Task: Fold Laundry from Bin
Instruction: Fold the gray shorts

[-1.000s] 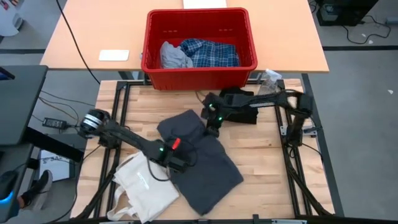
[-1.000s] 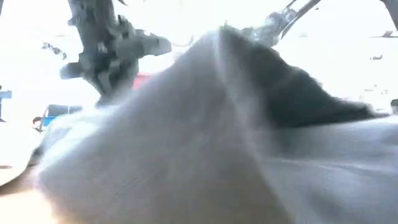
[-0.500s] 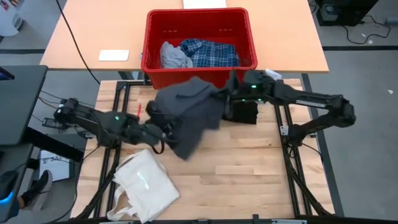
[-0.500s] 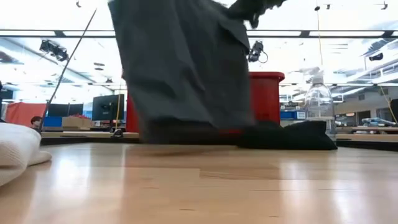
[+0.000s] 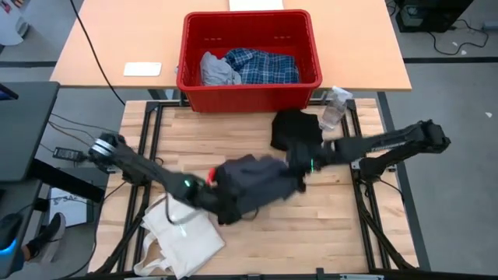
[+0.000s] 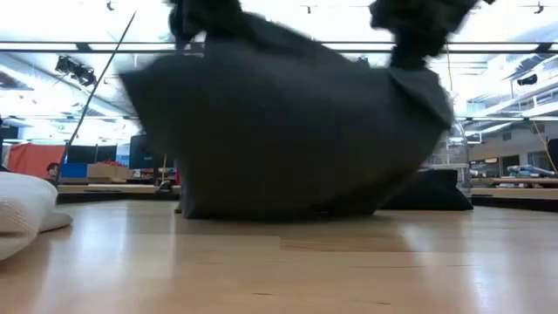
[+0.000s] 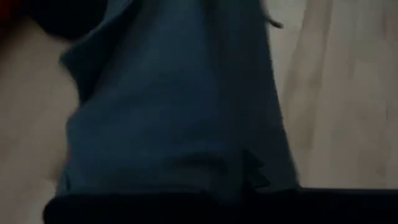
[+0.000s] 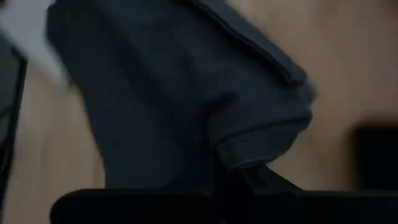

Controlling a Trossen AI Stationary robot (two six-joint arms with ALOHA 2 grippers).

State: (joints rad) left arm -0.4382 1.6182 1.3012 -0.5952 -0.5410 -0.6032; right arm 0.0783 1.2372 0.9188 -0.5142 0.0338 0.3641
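in the red bin (image 5: 249, 85), beyond the worktable: plaid shirt (image 5: 264, 65) and light grey piece (image 5: 216, 70). mid-table, dark grey top (image 5: 255, 187) hanging bunched, hem brushing the wood, pinched by left gripper (image 5: 219, 183) and right gripper (image 5: 298, 167). near left: tote (image 5: 180, 230). behind: black shirt (image 5: 294, 127), bottle (image 5: 333, 107).

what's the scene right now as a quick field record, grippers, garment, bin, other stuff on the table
left gripper: shut on the dark grey top, its left end
right gripper: shut on the same top, right end
dark grey top: held bunched between both arms, lower edge near the table
bin: holds plaid shirt and light grey piece
black garment: folded, near a clear bottle
tote bag: front left
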